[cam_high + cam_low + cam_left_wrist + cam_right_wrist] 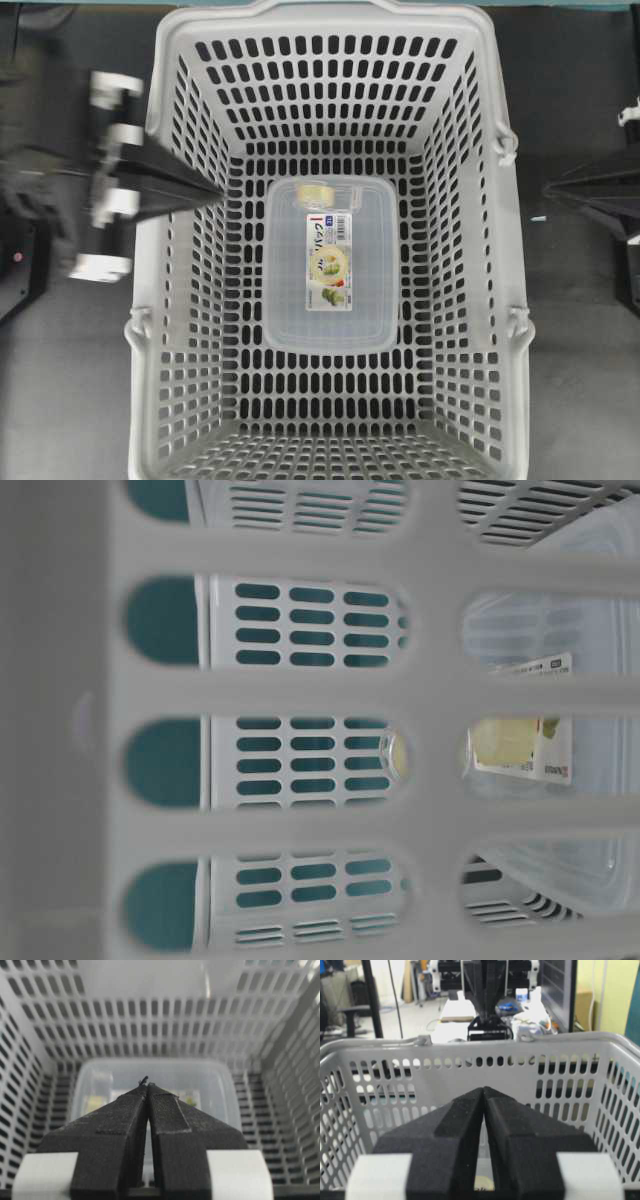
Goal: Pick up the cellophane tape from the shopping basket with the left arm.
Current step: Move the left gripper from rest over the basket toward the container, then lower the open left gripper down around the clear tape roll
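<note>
The cellophane tape [318,191] is a small pale ring at the far end of the clear box [330,265], lying on top of it. The box lies on the floor of the shopping basket [330,22]. My left gripper [218,192] is shut and empty, with its tip just over the basket's left wall, level with the tape and well above the floor. In the left wrist view the shut tips [147,1084] point at the box [210,1080]. My right gripper [548,190] is shut outside the right wall.
The box has a colourful label [333,262] and sits in the middle of the basket's floor. In the right wrist view the gripper [483,1089] faces the basket's outer wall [470,1047]. The table-level view looks through the basket's slots [300,690] at the label [520,745].
</note>
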You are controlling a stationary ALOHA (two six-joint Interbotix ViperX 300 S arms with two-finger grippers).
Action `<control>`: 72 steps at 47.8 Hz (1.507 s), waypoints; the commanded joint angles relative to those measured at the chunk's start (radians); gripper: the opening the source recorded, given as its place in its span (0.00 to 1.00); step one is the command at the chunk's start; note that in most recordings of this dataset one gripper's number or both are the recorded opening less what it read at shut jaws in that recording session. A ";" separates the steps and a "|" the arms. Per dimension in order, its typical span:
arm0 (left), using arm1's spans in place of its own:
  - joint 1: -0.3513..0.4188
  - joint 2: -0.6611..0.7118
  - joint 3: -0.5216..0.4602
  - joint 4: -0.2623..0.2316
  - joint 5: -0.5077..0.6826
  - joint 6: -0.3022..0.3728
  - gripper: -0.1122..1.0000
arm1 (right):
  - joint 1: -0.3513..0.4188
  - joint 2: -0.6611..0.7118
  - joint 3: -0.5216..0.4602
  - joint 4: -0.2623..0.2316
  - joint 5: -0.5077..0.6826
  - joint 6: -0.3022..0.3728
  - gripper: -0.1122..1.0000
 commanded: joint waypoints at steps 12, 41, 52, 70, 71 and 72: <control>-0.015 0.265 -0.276 0.005 0.275 0.017 0.10 | 0.002 -0.011 -0.021 0.002 0.040 -0.002 0.11; -0.026 0.491 -0.430 0.005 0.396 0.008 0.10 | -0.003 -0.026 -0.026 0.003 0.061 0.000 0.81; -0.018 0.578 -0.489 0.005 0.474 0.017 0.10 | -0.003 -0.031 -0.028 0.003 0.061 -0.002 0.80; -0.023 0.696 -0.551 0.005 0.535 0.015 0.74 | -0.003 -0.032 -0.026 0.003 0.061 -0.003 0.80; -0.023 0.704 -0.551 0.005 0.541 0.014 0.78 | -0.003 -0.032 -0.026 0.003 0.061 -0.003 0.80; -0.021 0.709 -0.552 0.005 0.548 0.014 0.82 | -0.003 -0.032 -0.026 0.003 0.061 -0.003 0.80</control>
